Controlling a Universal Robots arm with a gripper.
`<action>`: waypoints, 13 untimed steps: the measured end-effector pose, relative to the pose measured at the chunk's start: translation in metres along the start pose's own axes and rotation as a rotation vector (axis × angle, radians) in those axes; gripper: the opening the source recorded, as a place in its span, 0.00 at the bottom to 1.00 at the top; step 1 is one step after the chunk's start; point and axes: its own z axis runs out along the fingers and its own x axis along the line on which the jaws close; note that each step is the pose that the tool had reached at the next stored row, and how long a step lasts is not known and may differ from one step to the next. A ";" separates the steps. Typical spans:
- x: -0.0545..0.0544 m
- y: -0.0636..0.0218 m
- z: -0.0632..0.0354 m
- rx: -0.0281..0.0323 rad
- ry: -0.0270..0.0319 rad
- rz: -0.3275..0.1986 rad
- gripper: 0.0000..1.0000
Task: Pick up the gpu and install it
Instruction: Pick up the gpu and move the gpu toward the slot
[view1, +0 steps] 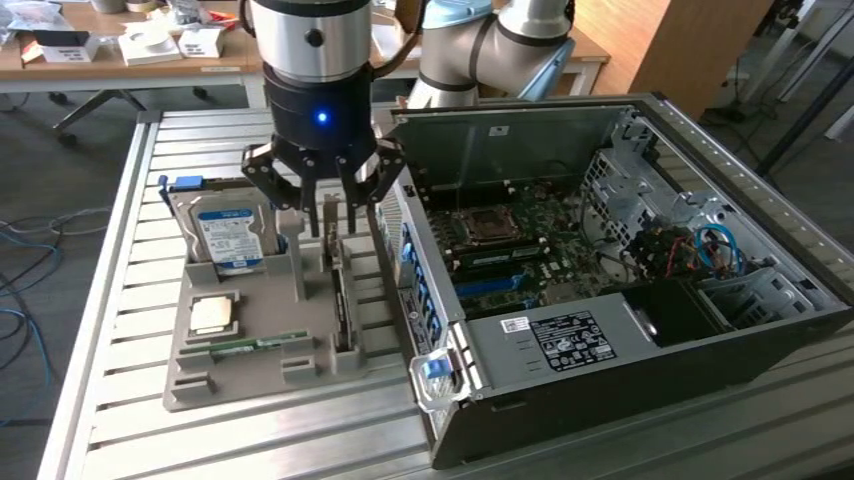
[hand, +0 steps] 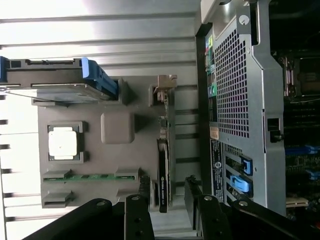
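The gpu (view1: 342, 305) stands on edge in a slot of the grey holder tray (view1: 254, 375), a thin dark card beside the open computer case (view1: 601, 270). My gripper (view1: 327, 212) hangs just above the card's far end, open, nothing between its fingers. In the wrist view the gpu (hand: 163, 172) runs as a narrow dark strip, and the gripper (hand: 165, 202) has one black finger on each side of its line, apart from it.
The tray also holds a silver hard drive (view1: 227, 235) with a blue-white label, a square processor (view1: 214, 315) and a green memory stick (view1: 247, 347). The case's motherboard (view1: 514, 245) lies exposed, with blue slot clips (hand: 240, 182) along the case's rear panel.
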 end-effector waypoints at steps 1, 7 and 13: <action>0.000 -0.0001 0.0018 0.0000 0.0001 0.000 0.42; 0.001 -0.0006 0.0127 -0.0001 0.0000 0.000 0.42; 0.002 -0.0012 0.0236 -0.0001 0.0000 0.000 0.42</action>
